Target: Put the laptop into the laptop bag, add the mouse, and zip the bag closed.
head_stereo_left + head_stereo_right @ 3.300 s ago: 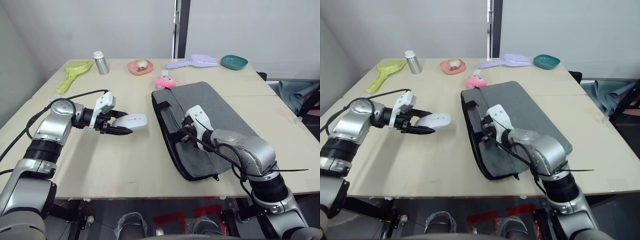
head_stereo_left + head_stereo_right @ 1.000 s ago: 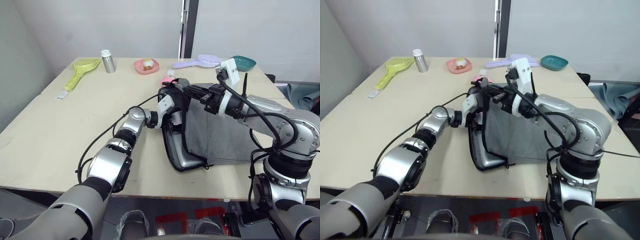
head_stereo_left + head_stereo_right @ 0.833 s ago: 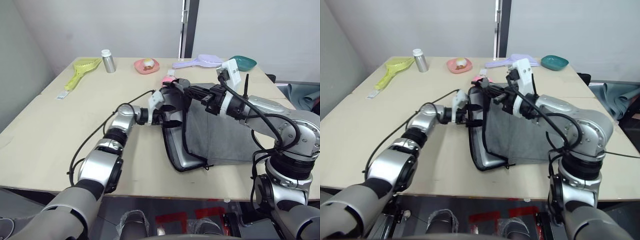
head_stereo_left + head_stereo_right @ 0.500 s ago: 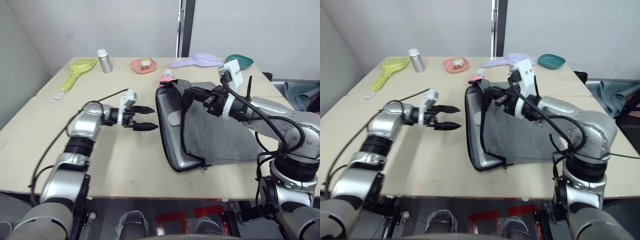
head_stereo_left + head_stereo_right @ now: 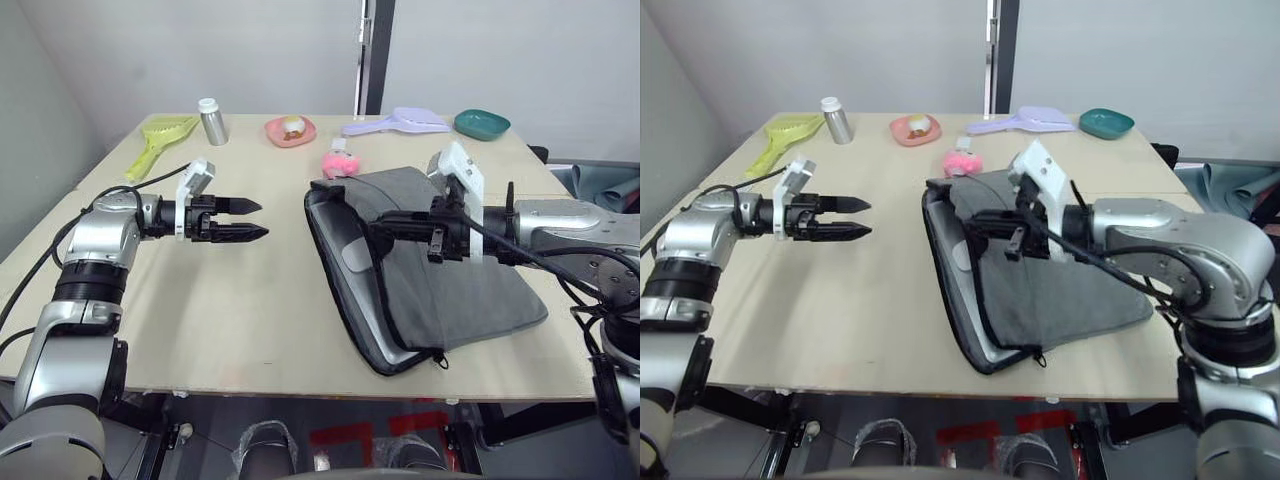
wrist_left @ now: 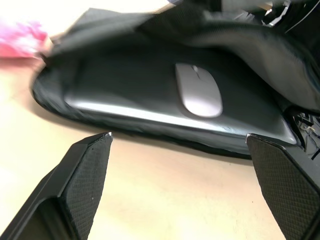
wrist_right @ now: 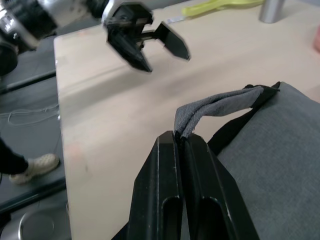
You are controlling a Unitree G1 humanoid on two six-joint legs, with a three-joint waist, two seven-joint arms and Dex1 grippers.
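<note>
Laptop bag: dark grey fabric case, lower right of centre in the left eye frame, lying on the pale surface. Zip undone along the left-facing edge; top flap raised, mouth gaping toward the left arm.

Laptop: silver-grey slab, inside the open bag, flat on the lower panel. In the left eye view its edge shows along the near rim of the opening.

Mouse: flat white oval, inside the bag, resting on top of the laptop. In the left eye frame it sits in the mouth of the bag.

Right gripper: centre right, over the bag. Jaws pressed together on a grey fabric strap at the bag's flap edge, holding the flap up off the laptop.

Left gripper: centre left, above bare surface, well apart from the bag and pointing toward its opening. Jaws spread, nothing between them; the fingertips frame the bag's mouth in the left wrist view.

Pink plush toy: just beyond the bag's far corner, upper centre.

Far edge, left to right in the frame: yellow-green scoop; silver bottle with white cap; pink dish holding a small item, contents unclear; lilac brush-like tool; teal bowl.
</note>
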